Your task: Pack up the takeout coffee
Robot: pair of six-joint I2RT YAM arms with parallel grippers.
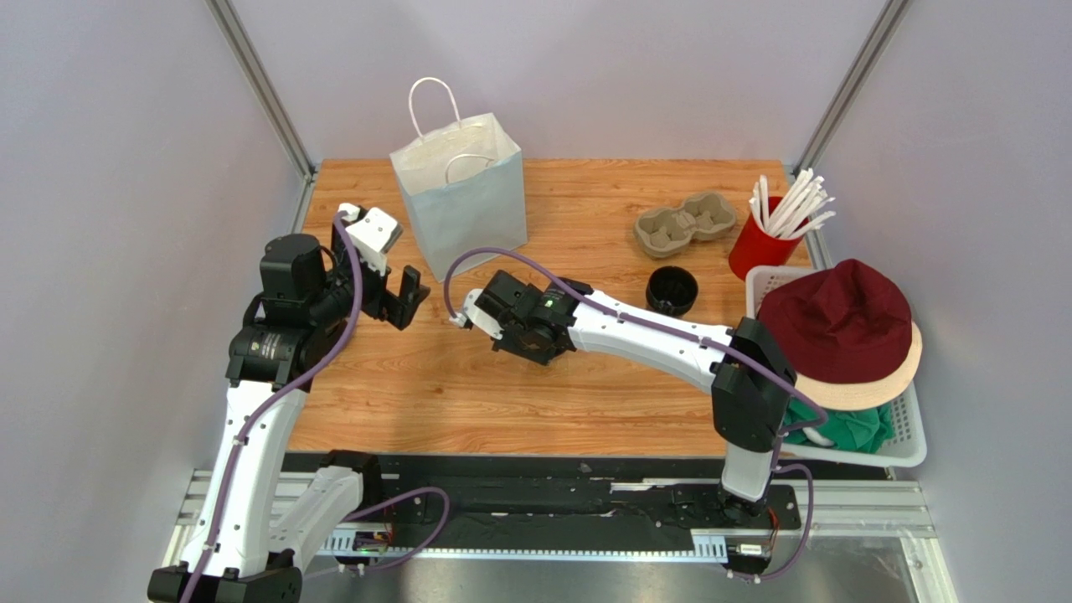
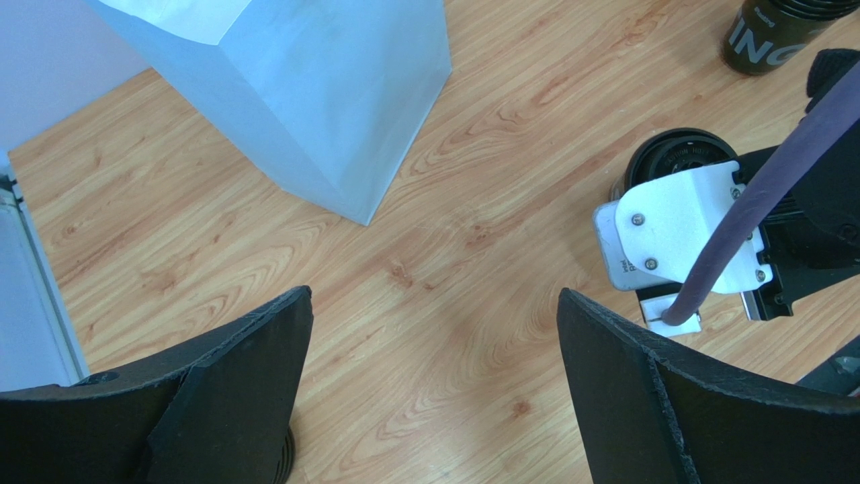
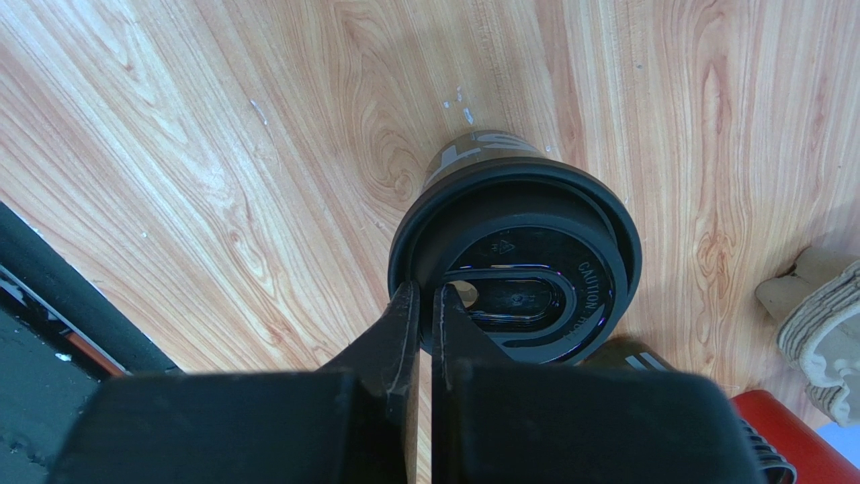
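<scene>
While right fingers (image 3: pixel 400 338) stand together | tips overlap takeout coffee (image 3: pixel 525 237) lid rim

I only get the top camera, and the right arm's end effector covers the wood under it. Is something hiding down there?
Observer: Yes. The right wrist camera shows a small round black disposable coffee cup standing on the light wooden table, right at the tips of the right end effector.
Operator: Does it have a lid on?
Observer: Yes, a black plastic lid with CAUTION raised on it.
Operator: Is the end effector holding it?
Observer: Its fingers are shut together at the lid's left rim; whether they pinch it, that view does not show.
</scene>
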